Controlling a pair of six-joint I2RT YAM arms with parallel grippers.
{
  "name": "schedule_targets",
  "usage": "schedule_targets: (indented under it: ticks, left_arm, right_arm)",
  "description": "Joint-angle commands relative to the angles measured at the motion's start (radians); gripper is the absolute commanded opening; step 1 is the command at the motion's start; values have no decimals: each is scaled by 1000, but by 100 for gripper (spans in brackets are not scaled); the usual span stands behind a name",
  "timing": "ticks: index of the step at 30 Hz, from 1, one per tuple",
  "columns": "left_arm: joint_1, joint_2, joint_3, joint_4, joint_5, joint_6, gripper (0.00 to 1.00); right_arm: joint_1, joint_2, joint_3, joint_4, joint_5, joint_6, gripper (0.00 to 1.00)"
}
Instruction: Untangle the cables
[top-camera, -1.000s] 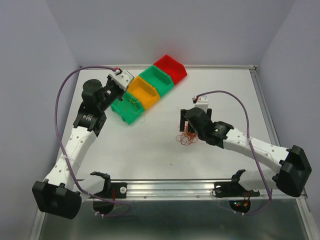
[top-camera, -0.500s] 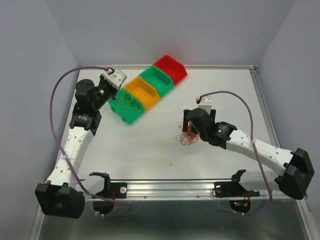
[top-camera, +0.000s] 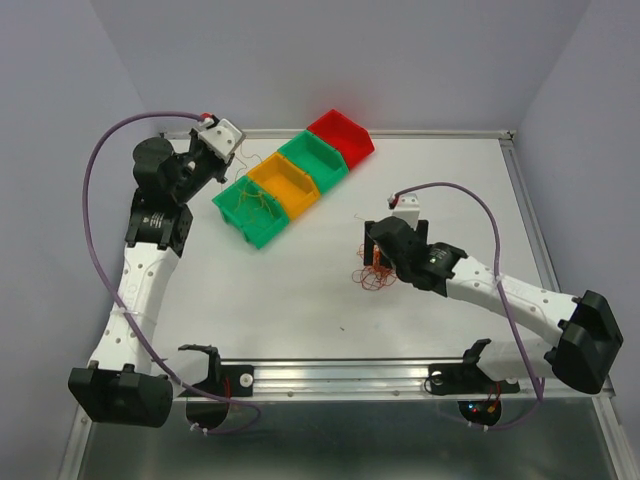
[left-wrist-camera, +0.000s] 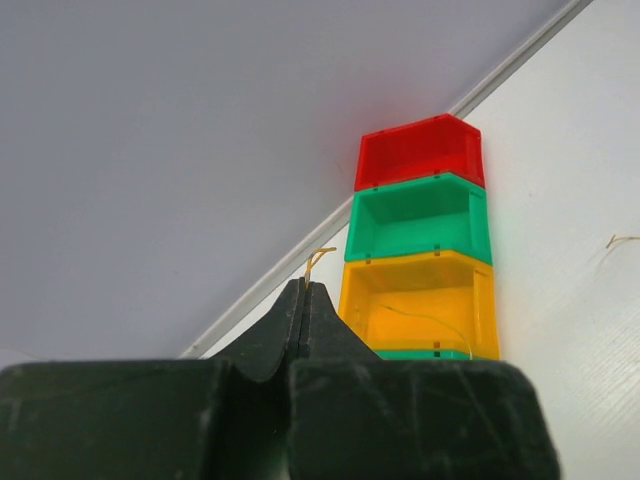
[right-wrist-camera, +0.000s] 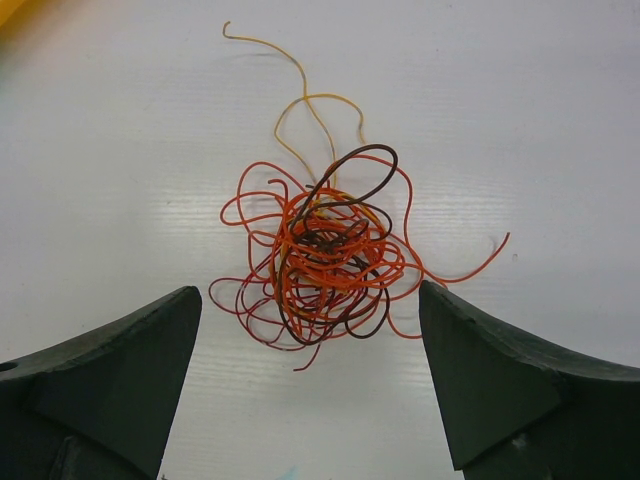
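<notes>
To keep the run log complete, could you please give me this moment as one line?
left pincer: shut on yellowish wire, beside bins | right pincer: open, flanking red-orange tangle | task: tangle not yet undone

From above, the right gripper (top-camera: 377, 260) covers most of the cables (top-camera: 367, 281). In its own wrist view, the left gripper (left-wrist-camera: 305, 288) hides nearly all of the nearest green bin (left-wrist-camera: 430, 354); from its closed tips sticks out perhaps one yellowish wire (left-wrist-camera: 318, 259), too thin to tell.

Cables (right-wrist-camera: 320, 260) orange, red, dark brown and yellowish on white table (right-wrist-camera: 550, 120); bins (top-camera: 301, 201) red, green, orange, green
</notes>
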Motion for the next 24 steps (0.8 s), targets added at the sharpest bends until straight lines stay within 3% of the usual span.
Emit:
schedule_targets:
  ticks: [1,24]
  left_arm:
    - [2,-22,102,-11,67,-22,0]
    - [8,-16,-214,133,26,77,0]
  right_arm:
    - [4,3,47,45,13,-5,95]
    - [2,-35,-6,109,-34,-24,94]
